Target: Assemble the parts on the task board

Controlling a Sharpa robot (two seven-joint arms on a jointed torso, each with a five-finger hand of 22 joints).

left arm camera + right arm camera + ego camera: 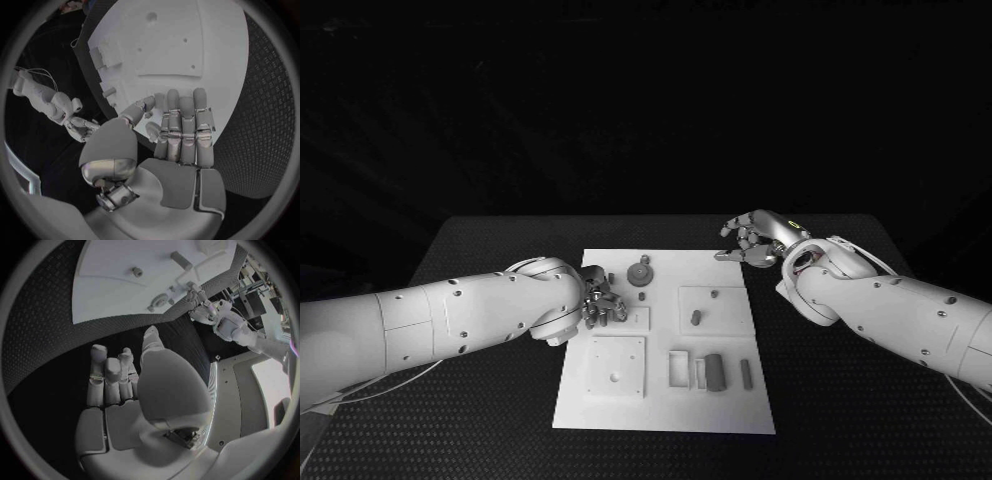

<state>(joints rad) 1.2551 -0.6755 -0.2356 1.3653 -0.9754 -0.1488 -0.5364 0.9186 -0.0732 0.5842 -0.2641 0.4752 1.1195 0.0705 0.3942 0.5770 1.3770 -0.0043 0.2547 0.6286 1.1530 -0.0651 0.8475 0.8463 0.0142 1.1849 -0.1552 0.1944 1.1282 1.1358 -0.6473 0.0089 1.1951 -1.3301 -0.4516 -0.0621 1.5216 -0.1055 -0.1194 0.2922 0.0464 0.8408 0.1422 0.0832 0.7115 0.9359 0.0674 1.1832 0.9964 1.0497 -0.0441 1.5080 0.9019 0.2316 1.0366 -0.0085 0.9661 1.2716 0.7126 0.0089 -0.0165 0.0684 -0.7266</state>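
Observation:
The white task board (pixel 733 335) lies mid-table. On it are a round grey part (pixel 640 272) at the far end, two small pegs (pixel 695 317) in the middle, and grey blocks (pixel 715 372) near the front. My left hand (pixel 600 298) hovers over the board's left edge; in the left wrist view its fingers (pixel 184 125) stretch out side by side above the board (pixel 187 50) with a small grey part held between thumb and forefinger. My right hand (pixel 754 240) hangs over the black table just off the board's far right corner, its fingers (pixel 109 367) curled in on nothing.
A square plate (pixel 617 365) sits in the board's front left. Black table (pixel 862 400) surrounds the board on all sides. The right wrist view shows a peg (pixel 136 271) and my left hand (pixel 199 297) at the board's far side.

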